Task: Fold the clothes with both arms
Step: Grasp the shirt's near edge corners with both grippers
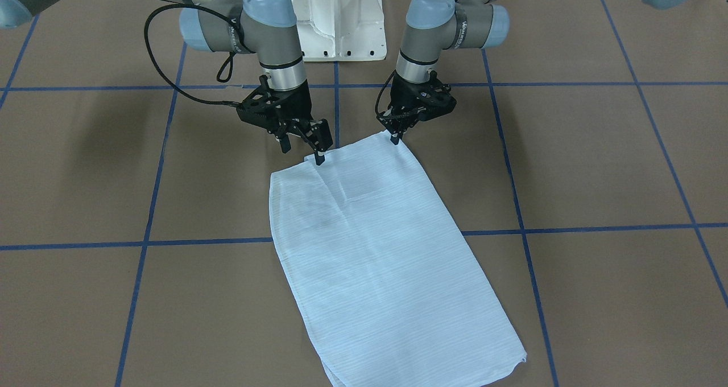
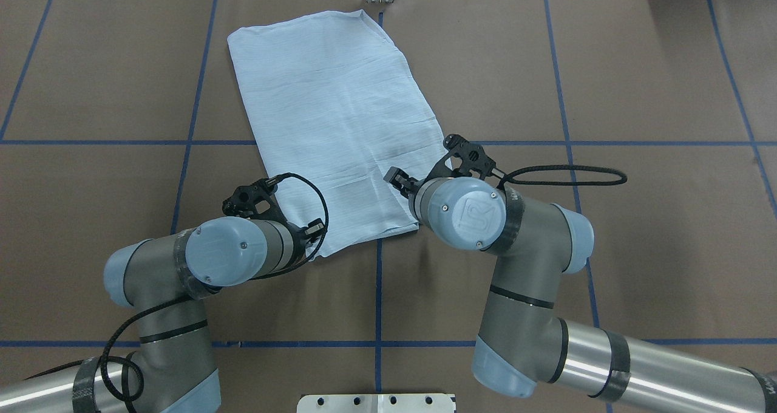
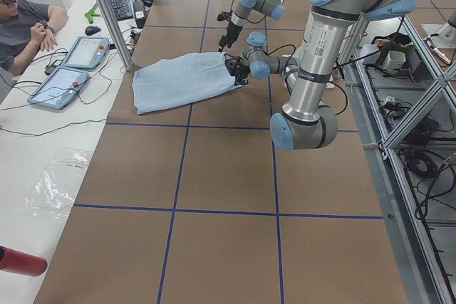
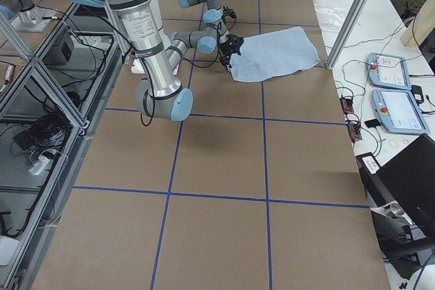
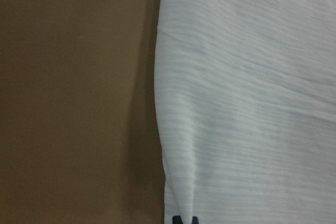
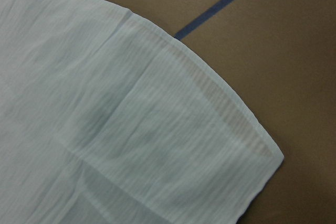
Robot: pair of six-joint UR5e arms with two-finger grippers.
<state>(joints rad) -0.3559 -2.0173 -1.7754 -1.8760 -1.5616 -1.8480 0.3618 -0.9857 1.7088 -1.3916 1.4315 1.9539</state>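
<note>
A brown table [image 1: 597, 165] carries a pale-blue shirt [image 1: 375, 250], folded into a long panel that lies flat and slants away from me toward the far edge. My left claw [image 1: 394, 138] is pinched together on one near corner of the panel. My right claw [image 1: 303, 153] is spread wide and empty, hovering above the cloth near the other near corner. The risk, as I judge it, is that lifting with only one corner held would skew the fold — and the thin cloth could slip, or only its top layer get caught.
</note>
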